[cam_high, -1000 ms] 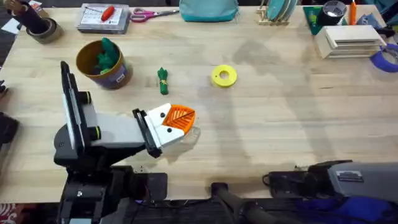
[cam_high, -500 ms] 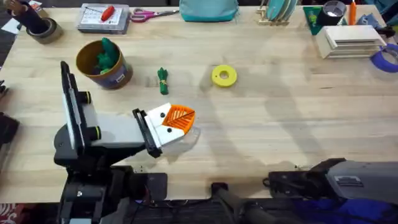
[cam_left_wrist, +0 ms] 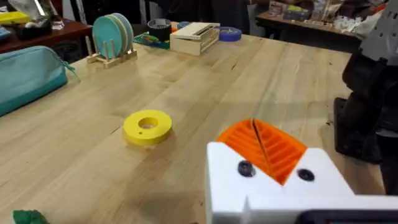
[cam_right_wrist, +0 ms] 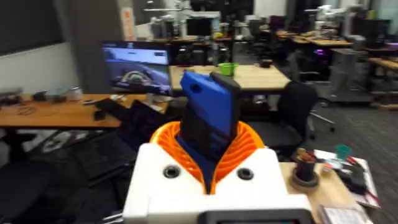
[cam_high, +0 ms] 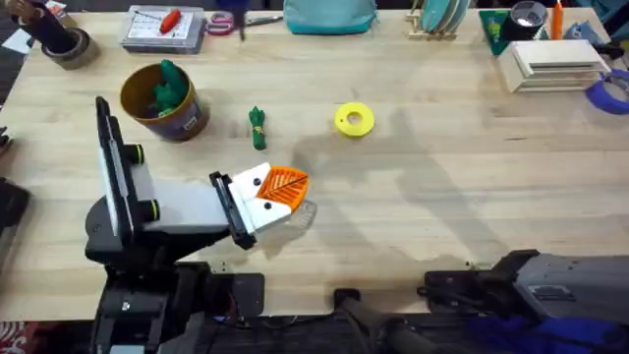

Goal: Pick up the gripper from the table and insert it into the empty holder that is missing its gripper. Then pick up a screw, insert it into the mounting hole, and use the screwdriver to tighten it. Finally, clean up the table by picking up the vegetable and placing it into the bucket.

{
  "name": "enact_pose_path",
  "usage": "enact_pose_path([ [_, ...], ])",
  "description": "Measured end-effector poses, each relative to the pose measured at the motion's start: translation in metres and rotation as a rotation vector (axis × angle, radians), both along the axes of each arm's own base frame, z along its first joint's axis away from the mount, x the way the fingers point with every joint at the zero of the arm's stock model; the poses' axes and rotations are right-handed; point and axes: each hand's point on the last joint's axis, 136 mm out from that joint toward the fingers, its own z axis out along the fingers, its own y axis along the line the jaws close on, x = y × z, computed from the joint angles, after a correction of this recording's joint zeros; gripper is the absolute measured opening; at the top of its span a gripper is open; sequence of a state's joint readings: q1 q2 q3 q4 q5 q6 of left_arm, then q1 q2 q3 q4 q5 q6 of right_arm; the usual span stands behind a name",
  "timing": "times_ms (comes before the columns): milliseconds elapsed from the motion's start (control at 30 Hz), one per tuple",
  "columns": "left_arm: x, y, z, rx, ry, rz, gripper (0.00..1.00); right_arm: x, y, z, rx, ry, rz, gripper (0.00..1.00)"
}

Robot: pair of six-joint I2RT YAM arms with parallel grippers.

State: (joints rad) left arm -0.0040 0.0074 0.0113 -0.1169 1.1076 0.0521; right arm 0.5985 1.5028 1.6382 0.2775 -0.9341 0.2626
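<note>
Clamping the stiff, smooth, likely weighty screwdriver (cam_right_wrist: 208, 121) mid-barrel between right fingers (cam_right_wrist: 245, 149); left fingers (cam_left_wrist: 267, 149) together, empty.

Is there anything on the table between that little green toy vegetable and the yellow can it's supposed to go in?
Nothing visible. The vegetable lies on bare wood beside the bucket, with open table between them. The bucket already holds another green toy. The yellow ring sits on the vegetable's far side, away from the bucket.

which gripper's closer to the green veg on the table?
Left. Left gripper sits just below the vegetable in the overhead view; right gripper is raised out of view at the top edge, holding the screwdriver.
</note>
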Motion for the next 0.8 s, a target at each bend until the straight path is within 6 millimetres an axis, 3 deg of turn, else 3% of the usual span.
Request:
enact_pose_path([
  [167, 0.000, 0.000, 0.000, 0.000, 0.000, 0.000, 0.007, -0.018, 0.011, 0.000, -0.003, -0.002, 0.058, 0.025],
  [467, 0.000, 0.000, 0.000, 0.000, 0.000, 0.000, 0.007, -0.020, 0.012, -0.001, -0.004, -0.004, 0.066, 0.025],
  [800, 0.000, 0.000, 0.000, 0.000, 0.000, 0.000, 0.007, -0.038, 0.009, -0.006, -0.030, -0.060, 0.166, 0.025],
])
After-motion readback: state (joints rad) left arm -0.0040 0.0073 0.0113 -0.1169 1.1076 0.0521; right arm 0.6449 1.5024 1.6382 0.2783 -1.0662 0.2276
